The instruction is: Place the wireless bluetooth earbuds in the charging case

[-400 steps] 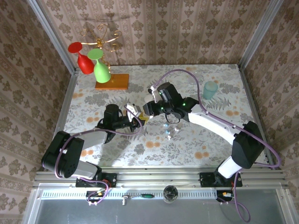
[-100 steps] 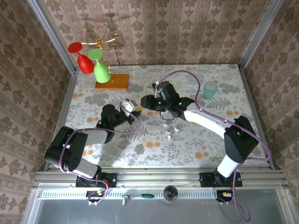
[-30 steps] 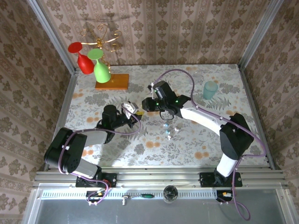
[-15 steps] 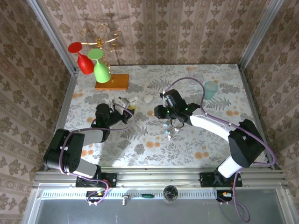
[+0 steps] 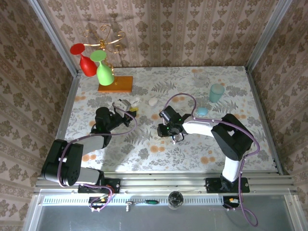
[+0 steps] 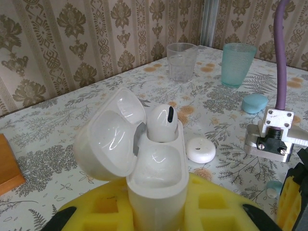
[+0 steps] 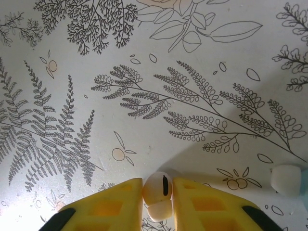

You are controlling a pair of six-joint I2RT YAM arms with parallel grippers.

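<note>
My left gripper [image 6: 161, 208] is shut on the white charging case [image 6: 159, 185], holding it upright with the hinged lid [image 6: 107, 144] swung open to the left. One white earbud [image 6: 162, 122] sits in the far socket; the near socket is bare. From above, this gripper [image 5: 126, 107] hangs over the table's left-centre. My right gripper [image 7: 158, 193] is down at the tabletop, its yellow pads [image 7: 113, 204] pressed on both sides of a second white earbud [image 7: 157, 186] with a black slit. In the top view it [image 5: 164, 130] is at the table's middle.
A white pebble-like disc [image 6: 201, 150] lies just past the case. A light-blue pebble [image 5: 201, 111], a teal cup [image 5: 216, 92] and a clear glass [image 5: 199, 78] stand at the back right. A stand with red and green wine glasses [image 5: 101, 70] occupies the back left. A small white piece [image 7: 287, 179] lies right of my right fingers.
My right gripper left the case and came down around the second earbud. My left arm drew back to the left with the open case.
</note>
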